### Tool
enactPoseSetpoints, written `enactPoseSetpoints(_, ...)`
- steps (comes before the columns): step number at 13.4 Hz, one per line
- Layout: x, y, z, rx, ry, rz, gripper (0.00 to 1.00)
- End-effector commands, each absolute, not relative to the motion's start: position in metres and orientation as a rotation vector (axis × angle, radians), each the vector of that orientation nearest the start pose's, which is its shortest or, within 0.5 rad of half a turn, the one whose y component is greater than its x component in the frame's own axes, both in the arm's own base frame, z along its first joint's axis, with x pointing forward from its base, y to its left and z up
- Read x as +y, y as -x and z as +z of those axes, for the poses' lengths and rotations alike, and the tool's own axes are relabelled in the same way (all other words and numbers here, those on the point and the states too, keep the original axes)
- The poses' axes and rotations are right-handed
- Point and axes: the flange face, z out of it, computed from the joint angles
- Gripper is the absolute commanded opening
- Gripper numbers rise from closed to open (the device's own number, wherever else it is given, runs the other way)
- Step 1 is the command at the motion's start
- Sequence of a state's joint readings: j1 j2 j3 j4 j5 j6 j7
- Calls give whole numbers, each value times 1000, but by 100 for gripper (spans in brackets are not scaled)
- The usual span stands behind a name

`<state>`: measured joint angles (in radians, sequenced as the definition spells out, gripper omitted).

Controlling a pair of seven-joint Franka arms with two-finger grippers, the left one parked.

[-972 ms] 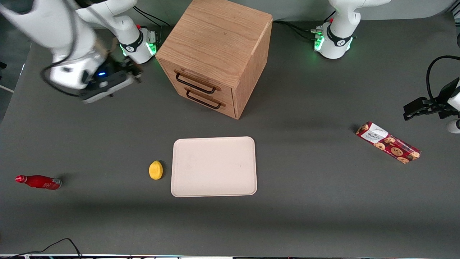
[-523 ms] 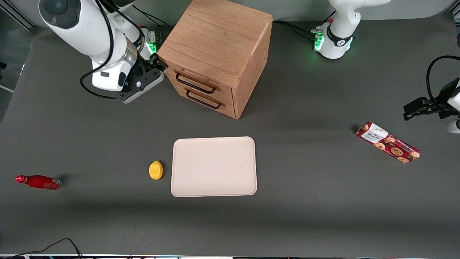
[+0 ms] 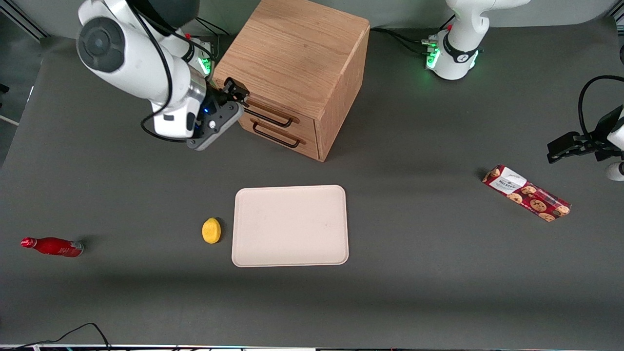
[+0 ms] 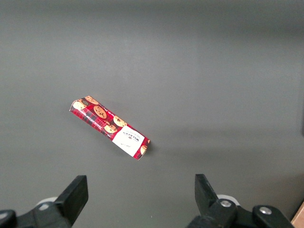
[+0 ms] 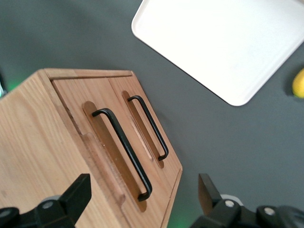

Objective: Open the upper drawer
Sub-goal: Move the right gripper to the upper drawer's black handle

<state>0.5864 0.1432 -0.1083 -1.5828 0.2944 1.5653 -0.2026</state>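
The oak cabinet (image 3: 297, 53) stands at the back of the table with both drawers shut. The upper drawer (image 3: 278, 109) has a thin black wire handle (image 3: 273, 119); the identical lower drawer (image 3: 287, 132) sits beneath it. My right gripper (image 3: 237, 94) is open, above the cabinet's front, still short of the upper drawer's handle. In the right wrist view the upper handle (image 5: 124, 148) runs toward the gap between the fingers (image 5: 78, 192), and the gripper (image 5: 142, 192) holds nothing. The lower handle (image 5: 151, 127) lies beside it.
A cream tray (image 3: 290, 253) lies nearer the front camera than the cabinet, with a yellow lemon (image 3: 211, 230) beside it. A red bottle (image 3: 51, 246) lies toward the working arm's end. A cookie box (image 3: 526, 193) lies toward the parked arm's end.
My right gripper has swung from the working arm's end of the table in to the cabinet front, not yet reaching the upper drawer's handle. The drawers have not moved.
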Motion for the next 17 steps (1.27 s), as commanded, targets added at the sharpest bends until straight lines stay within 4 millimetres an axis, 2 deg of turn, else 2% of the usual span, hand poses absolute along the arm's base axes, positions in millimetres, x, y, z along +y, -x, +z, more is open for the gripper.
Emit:
enactPoseSetpoints(1,308,-516,524,-1093,2619,293,100)
enactPoseSetpoints(4,322,-510,506,-1134,2564,334,100)
enactPoseSetpoints(7,328,-511,475,-1156,2550,397,100)
enactPoseSetpoints(10,337,-501,439,-1160,2543,428,100)
enactPoseSetpoints(12,342,-495,429,-1169,2538,436,100)
enactPoseSetpoints(17,336,-483,409,-1215,2494,466,100)
